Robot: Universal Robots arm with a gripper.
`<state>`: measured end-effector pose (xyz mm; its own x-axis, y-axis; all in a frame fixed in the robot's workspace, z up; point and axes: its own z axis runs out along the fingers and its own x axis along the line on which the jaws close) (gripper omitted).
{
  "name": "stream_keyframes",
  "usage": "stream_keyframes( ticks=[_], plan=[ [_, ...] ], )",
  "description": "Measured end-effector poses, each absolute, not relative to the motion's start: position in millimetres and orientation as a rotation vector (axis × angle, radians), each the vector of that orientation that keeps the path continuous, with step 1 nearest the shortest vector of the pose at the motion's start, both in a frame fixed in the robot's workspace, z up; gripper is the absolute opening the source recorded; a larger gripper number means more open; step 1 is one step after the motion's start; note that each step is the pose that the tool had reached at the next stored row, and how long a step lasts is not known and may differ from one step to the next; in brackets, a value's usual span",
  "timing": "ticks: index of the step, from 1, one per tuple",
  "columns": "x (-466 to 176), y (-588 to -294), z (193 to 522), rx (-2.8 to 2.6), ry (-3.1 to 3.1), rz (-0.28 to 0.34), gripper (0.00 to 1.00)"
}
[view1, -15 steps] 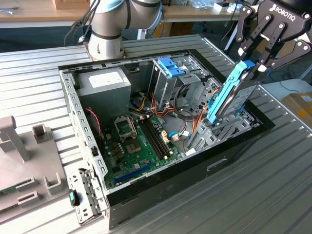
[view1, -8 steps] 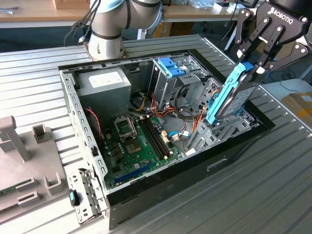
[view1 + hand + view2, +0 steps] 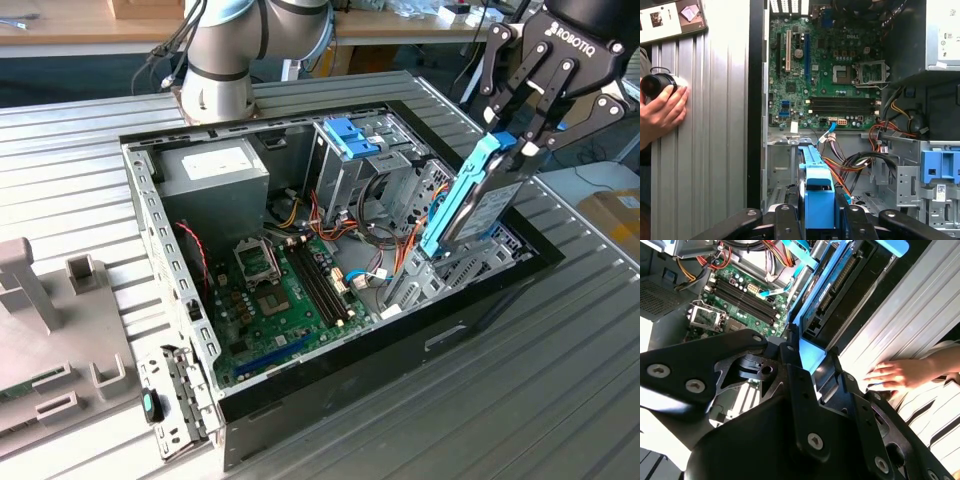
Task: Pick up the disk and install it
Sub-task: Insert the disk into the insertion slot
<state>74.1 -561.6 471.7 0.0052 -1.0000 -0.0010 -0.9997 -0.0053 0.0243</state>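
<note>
A ribbed metal table (image 3: 560,380) is seen beneath an opened computer case (image 3: 380,345), which is laid on its side with the inside facing up. A robot arm (image 3: 215,60) is mounted just behind the case. Inside the case, a grey power supply (image 3: 215,170) is set in the far corner toward the exterior view's left, and a green motherboard (image 3: 275,300) is spread across the case floor in front of it. A metal drive cage (image 3: 345,165) is stood upright at the far side of the case, topped by a blue latch (image 3: 350,138). Over the case's end at the exterior view's right, a black gripper (image 3: 512,145) is hung, and its fingers are closed on the top of the disk (image 3: 480,205). The disk is held on edge and tilted, with its light-blue rail turned toward the motherboard and its lower end dipped into the case by the metal framing there. In the first wrist view, a person's hand (image 3: 895,375) is closed round a small black device by the table's edge, a strip of table away from the case.
</note>
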Motion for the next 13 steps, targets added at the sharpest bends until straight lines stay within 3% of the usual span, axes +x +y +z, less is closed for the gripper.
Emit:
stream_keyframes(
  ticks=[13],
  plan=[
    [73.9, -560.6, 469.1, 2.202, -2.217, -0.028, 0.36]
  ],
)
